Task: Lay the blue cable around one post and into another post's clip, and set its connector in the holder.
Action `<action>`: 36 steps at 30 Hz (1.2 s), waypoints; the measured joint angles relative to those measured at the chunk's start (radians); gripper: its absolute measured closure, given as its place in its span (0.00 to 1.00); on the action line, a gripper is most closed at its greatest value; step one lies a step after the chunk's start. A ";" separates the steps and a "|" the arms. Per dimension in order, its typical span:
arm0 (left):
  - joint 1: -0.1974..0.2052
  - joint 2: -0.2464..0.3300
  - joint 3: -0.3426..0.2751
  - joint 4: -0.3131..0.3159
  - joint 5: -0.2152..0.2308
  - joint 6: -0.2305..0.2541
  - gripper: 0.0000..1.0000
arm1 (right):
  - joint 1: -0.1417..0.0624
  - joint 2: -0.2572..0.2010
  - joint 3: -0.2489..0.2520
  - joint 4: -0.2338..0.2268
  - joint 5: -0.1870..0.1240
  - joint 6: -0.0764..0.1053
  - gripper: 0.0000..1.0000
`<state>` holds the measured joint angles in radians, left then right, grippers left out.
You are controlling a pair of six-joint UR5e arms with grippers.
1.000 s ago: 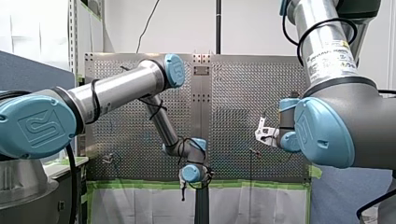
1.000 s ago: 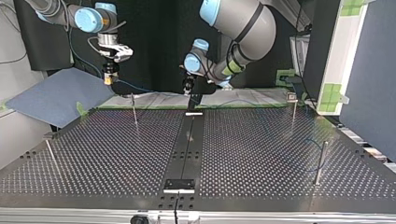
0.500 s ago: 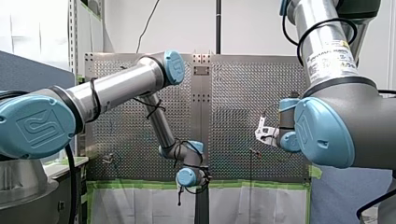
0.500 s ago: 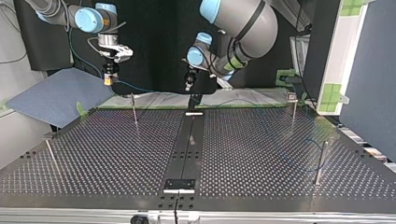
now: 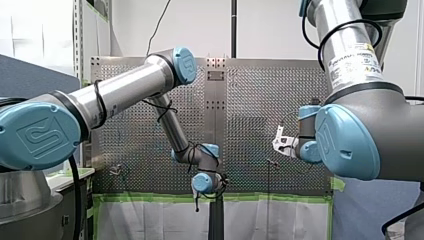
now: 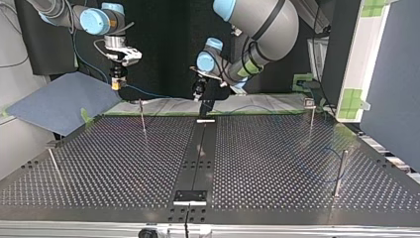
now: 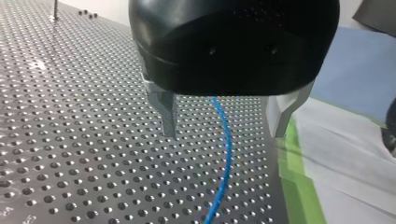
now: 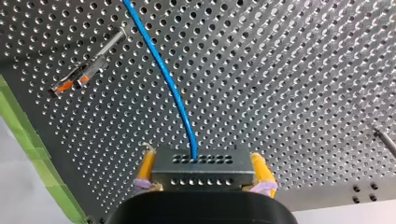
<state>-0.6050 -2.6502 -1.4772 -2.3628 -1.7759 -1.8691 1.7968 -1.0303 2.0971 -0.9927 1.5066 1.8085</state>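
Counted: four thin upright metal posts [image 6: 142, 116]. One thin blue cable [image 8: 172, 88], one grey perforated metal connector block [image 8: 203, 170], one perforated table [image 6: 277, 163].
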 joint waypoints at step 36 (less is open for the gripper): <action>0.024 -0.052 0.098 -0.120 -0.026 -0.005 0.65 | 0.004 0.000 0.000 0.009 -0.006 -0.001 1.00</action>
<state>-0.5809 -2.7021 -1.3787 -2.4832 -1.8020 -1.8743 1.8004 -1.0303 2.0969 -0.9838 1.5004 1.8073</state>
